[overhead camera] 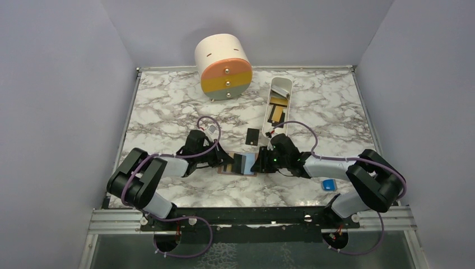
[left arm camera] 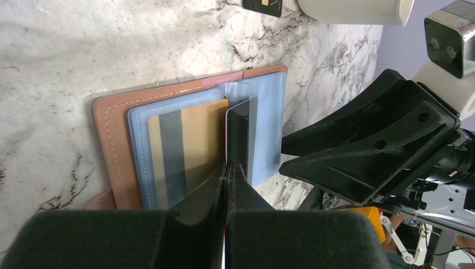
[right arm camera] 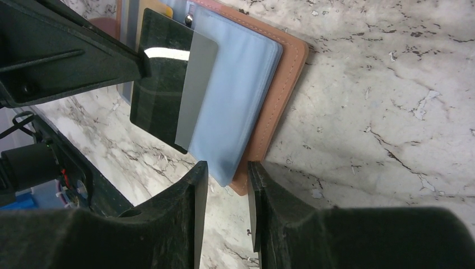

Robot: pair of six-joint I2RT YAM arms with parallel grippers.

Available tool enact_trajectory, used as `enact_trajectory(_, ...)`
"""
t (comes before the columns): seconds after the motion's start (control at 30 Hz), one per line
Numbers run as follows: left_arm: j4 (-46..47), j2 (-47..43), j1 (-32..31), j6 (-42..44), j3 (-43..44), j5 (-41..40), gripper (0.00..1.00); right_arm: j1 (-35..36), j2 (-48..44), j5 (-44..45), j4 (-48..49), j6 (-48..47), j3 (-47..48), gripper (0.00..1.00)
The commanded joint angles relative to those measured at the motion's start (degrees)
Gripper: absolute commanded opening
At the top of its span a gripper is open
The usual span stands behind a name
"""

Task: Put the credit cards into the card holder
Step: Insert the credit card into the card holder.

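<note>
left hand (left arm camera: 227,169) pinches a dark credit card (left arm camera: 242,134) over the open card holder (left arm camera: 112,145) to slot it; right hand (right arm camera: 227,168) hovers half-open.

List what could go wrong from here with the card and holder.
1. The left pincer holds the dark card up on edge over the holder, not yet in a pocket. It may skid across the blue face instead of going in.
2. The right pincer stands open at the holder's corner, so a push may shift the holder.
3. The dark card's edge could catch the tan card already in the holder.
</note>
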Motion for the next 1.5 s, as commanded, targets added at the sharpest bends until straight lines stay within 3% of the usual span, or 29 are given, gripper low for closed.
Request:
enact_trajectory(0.0,2.4,0.8,-1.3,-0.5,1.1,-3.2,0.0,0.7,1.4,1.1,1.0,-0.2,1.4,0.32)
enact_trajectory(0.67,6.7,-3.9,-2.7,-6.1,-4.5,-11.7,0.0,0.9,0.3,1.9,0.7,0.1,0.9,0.28)
enact_trajectory(1.47,13.0,1.4,-9.3,-8.8,-3.8,-14.0,0.0,1.1,0.4,3.2,0.9,-0.2,1.4,0.28)
